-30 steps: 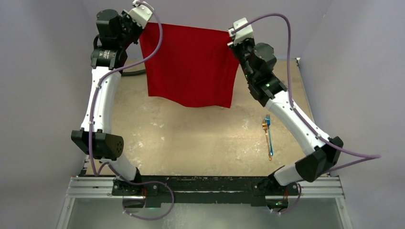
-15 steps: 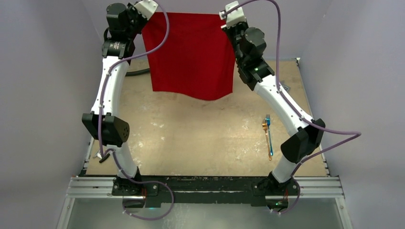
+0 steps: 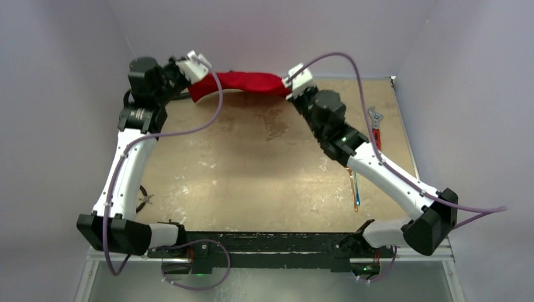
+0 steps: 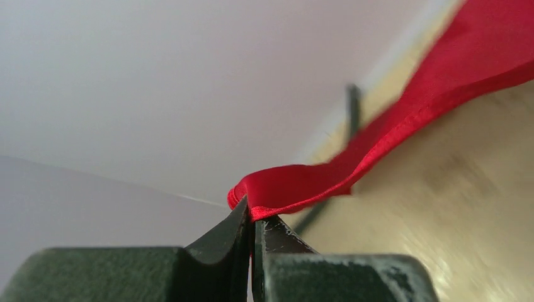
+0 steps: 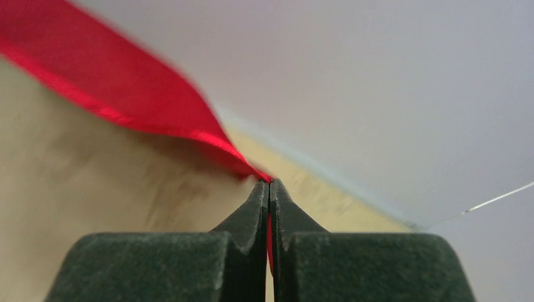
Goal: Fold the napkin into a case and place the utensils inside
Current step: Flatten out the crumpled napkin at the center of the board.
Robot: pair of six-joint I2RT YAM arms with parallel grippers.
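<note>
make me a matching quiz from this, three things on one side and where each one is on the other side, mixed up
Things:
1 napkin
2 wrench
3 utensils

Places:
a lying near the far right edge of the table
b partly hidden under the right arm
c held between the left gripper and the right gripper

Pairs: 1-c, 2-a, 3-b

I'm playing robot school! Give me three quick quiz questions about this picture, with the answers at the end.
1. True or false: the left claw and the right claw each pinch the red napkin.
2. The orange-handled wrench lies on the robot's: A) left side B) right side C) middle.
3. Fill in: the utensils lie on the bare ____, not in the napkin.
Key: 1 true; 2 B; 3 table.
</note>
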